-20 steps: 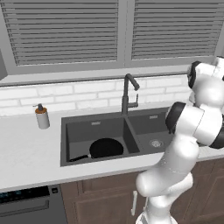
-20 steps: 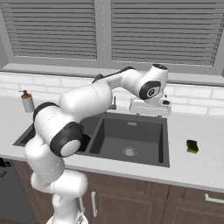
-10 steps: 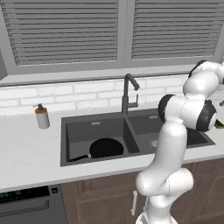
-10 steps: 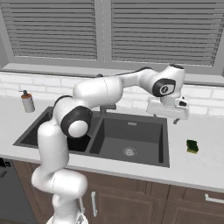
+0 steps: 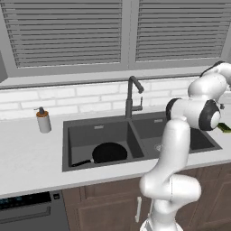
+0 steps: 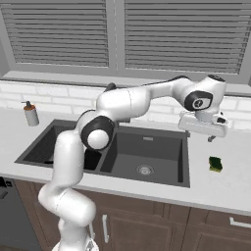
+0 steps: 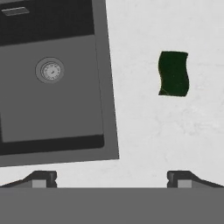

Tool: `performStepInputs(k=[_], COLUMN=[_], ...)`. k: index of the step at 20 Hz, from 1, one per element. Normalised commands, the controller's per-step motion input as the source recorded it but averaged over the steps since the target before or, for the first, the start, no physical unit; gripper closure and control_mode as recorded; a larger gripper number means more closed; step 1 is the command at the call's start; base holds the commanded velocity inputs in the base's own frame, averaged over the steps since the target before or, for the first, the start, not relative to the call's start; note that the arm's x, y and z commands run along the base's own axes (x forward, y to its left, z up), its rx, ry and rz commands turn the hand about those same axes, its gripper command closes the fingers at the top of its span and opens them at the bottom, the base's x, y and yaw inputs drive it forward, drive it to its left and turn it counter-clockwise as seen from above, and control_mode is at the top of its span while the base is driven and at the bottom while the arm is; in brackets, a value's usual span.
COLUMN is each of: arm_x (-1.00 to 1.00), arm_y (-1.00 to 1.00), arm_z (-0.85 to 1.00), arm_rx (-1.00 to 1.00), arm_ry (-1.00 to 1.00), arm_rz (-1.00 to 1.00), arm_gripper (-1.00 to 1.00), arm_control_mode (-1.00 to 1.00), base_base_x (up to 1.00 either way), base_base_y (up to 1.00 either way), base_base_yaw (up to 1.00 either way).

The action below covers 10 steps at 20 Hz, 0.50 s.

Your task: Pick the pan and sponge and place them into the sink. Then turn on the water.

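Note:
The black pan [image 5: 108, 152] lies in the left basin of the dark grey sink [image 5: 67, 135], with its handle pointing left. The green sponge [image 6: 214, 163] lies flat on the white counter just right of the sink [image 6: 184, 169]. My gripper [image 6: 203, 133] hangs open above the counter, over the sink's right rim and near the sponge without touching it. In the hand view the sponge [image 7: 173, 73] sits ahead and to the right of my open gripper [image 7: 111, 179], and the right basin [image 7: 87, 100] with its drain is on the left. No water is visible at the faucet [image 5: 131, 97].
A soap dispenser [image 5: 43, 121] stands on the counter left of the sink. The tall gooseneck faucet [image 6: 112, 88] rises behind the basins, partly behind my arm. White brick wall and a shuttered window close the back. Cabinet fronts lie below the counter edge.
The arm has swung to the right, from over the sink's right basin to above the counter by the sponge. The gripper has stayed open. Pan and sponge have not moved.

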Motion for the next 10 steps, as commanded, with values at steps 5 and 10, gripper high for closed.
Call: performStepInputs(k=[5,10], arm_x=[0.02,0.13], arm_y=[-0.13,-0.01], arm_z=[-0.09,-0.68], arm_rx=[0.02,-0.1], arm_ry=[0.0,-0.01], arm_rz=[0.01,0.05], arm_gripper=[-1.0,-1.0], arm_control_mode=[-1.0,-1.0], base_base_x=[0.0,0.0], base_base_y=[0.0,0.0], base_base_yaw=[0.0,0.0])
